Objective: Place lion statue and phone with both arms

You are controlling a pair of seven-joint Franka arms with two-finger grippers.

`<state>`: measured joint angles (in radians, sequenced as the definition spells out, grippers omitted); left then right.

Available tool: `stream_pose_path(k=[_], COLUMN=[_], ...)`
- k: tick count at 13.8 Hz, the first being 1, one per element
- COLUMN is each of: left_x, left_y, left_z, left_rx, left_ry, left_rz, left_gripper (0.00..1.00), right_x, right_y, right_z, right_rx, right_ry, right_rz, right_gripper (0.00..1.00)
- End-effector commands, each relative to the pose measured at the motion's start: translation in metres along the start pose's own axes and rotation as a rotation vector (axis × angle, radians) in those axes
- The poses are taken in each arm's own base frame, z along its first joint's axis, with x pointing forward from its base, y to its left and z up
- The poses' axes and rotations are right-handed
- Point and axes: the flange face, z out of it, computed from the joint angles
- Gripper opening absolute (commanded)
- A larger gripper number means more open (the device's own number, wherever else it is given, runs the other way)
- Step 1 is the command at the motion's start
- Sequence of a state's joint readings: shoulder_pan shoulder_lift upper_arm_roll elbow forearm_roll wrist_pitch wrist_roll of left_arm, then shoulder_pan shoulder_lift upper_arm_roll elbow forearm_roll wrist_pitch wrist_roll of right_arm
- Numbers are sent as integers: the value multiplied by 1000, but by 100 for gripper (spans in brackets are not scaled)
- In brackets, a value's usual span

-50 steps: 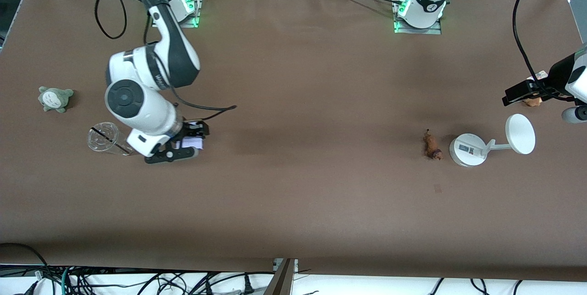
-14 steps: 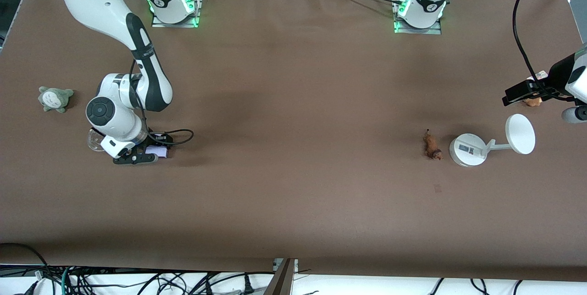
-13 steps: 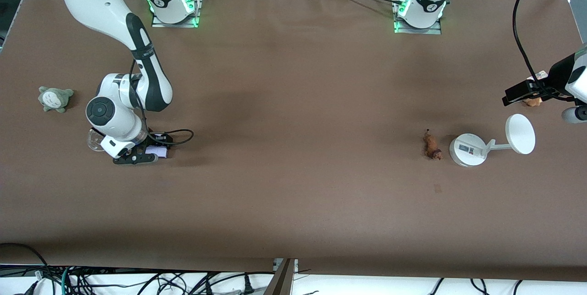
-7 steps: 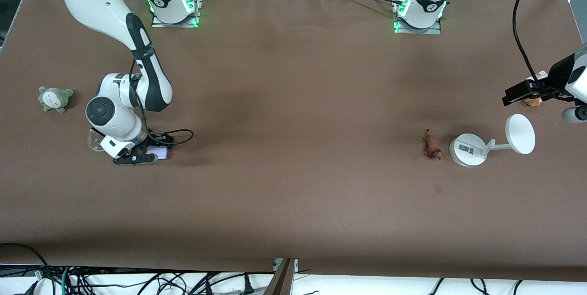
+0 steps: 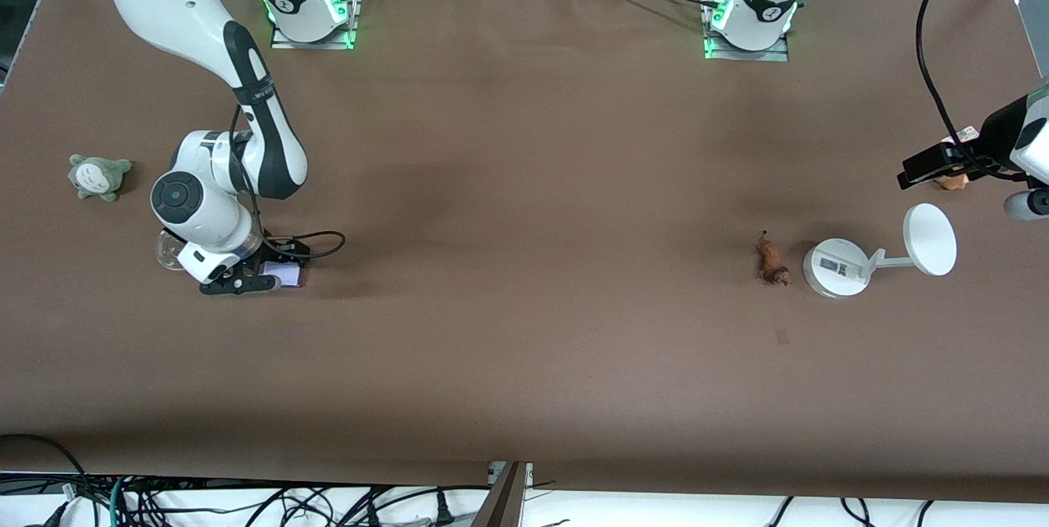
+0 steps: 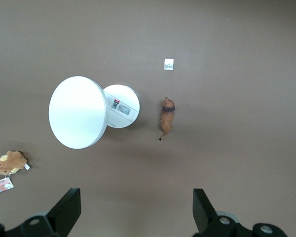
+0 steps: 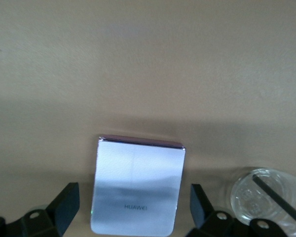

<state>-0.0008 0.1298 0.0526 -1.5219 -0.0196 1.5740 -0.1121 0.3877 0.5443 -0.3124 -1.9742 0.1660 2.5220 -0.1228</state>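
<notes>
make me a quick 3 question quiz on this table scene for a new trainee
1. True or false: the right gripper is clamped on the phone.
2. Which thing lies beside the phone? A) clear cup B) lion statue C) white stand
3. Fill in: the left gripper hangs open over bare table near the brown ____.

Key
1. False: its fingers stand open either side of the phone, which lies flat on the table.
2. A
3. plush

The brown tabletop [image 5: 524, 363] carries a grey-green plush [image 5: 98, 176], clear cup [image 5: 166, 248] and phone [image 5: 283, 273] (toward the right arm's end), plus lion statue [image 5: 771, 259], white stand [image 5: 836, 266] and brown plush [image 5: 952, 181].
</notes>
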Motion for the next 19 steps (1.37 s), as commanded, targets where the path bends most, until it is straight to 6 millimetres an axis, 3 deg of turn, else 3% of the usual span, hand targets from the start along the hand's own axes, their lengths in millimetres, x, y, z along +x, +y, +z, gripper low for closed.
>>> stream_pose_path(k=[1, 6, 9, 16, 17, 19], left_x=[4, 5, 6, 8, 8, 8], left_y=[-2, -1, -1, -1, -1, -1], left_z=[-5, -3, -9, -7, -7, -7], left_rx=[11, 11, 12, 11, 12, 12], left_ry=[-3, -7, 5, 2, 2, 2], left_rz=[18, 18, 19, 19, 19, 19], left_gripper=[100, 100, 100, 100, 100, 100], right_x=[-3, -21, -34, -36, -38, -37], right_y=[-4, -5, 0, 6, 7, 7], right_z=[-47, -156, -231, -383, -399, -402], right_rx=[62, 159, 198, 112, 77, 68], right_ry=[-5, -63, -116, -223, -224, -225], right_rz=[4, -8, -35, -46, -51, -51], right_gripper=[99, 99, 99, 99, 99, 99])
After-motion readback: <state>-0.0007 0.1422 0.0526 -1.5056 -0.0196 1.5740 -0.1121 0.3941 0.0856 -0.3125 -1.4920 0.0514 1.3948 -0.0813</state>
